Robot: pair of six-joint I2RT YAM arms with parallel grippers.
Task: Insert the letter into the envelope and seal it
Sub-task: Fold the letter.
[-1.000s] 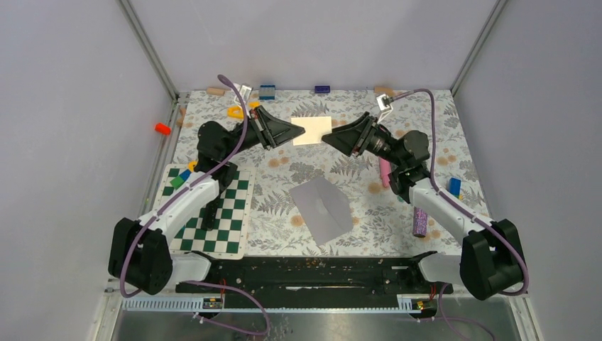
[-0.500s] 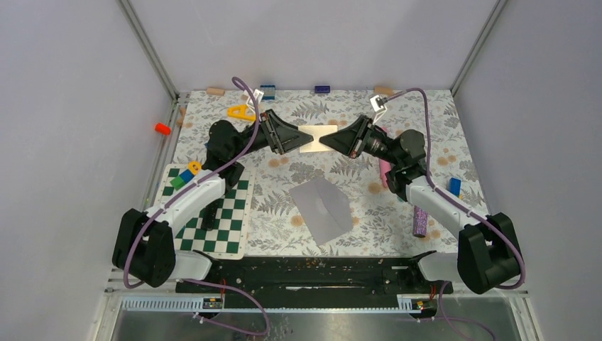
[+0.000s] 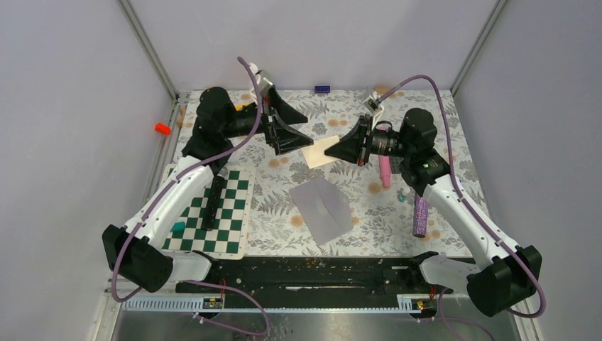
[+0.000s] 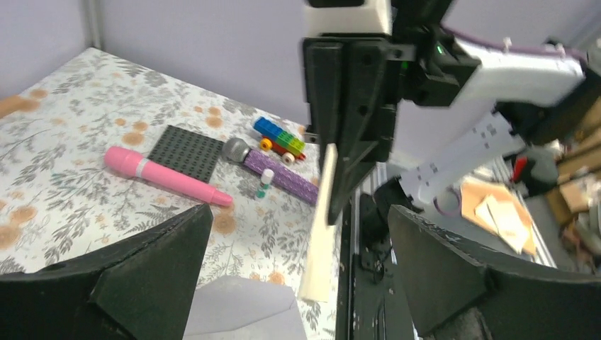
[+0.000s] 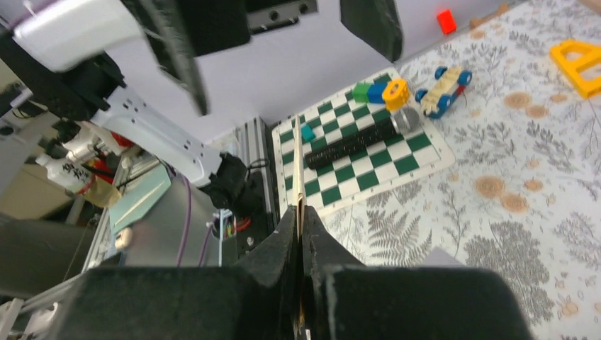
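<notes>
The tan letter [image 3: 317, 153] hangs above the table at the back middle, tilted. My right gripper [image 3: 328, 151] is shut on its right edge. In the right wrist view the letter [image 5: 299, 180] shows edge-on, rising from between the closed fingertips [image 5: 287, 227]. My left gripper [image 3: 307, 131] stands open just left of the letter and apart from it. The left wrist view has the letter [image 4: 320, 234] edge-on between my open left gripper's [image 4: 299, 212] fingers. The grey envelope [image 3: 323, 208] lies flat mid-table, flap open, also in the left wrist view [image 4: 241, 312].
A green checkered mat [image 3: 213, 209] with small blocks lies at the left. A pink marker [image 3: 384, 170] and a purple glitter tube [image 3: 420, 217] lie at the right, near a dark studded plate [image 4: 186, 150] and a brick car [image 4: 280, 138]. A yellow triangle [image 5: 577, 64] lies at the back left.
My left gripper opened, let go of the letter and rose. My right gripper shut on the letter's right edge, so it alone holds the sheet.
</notes>
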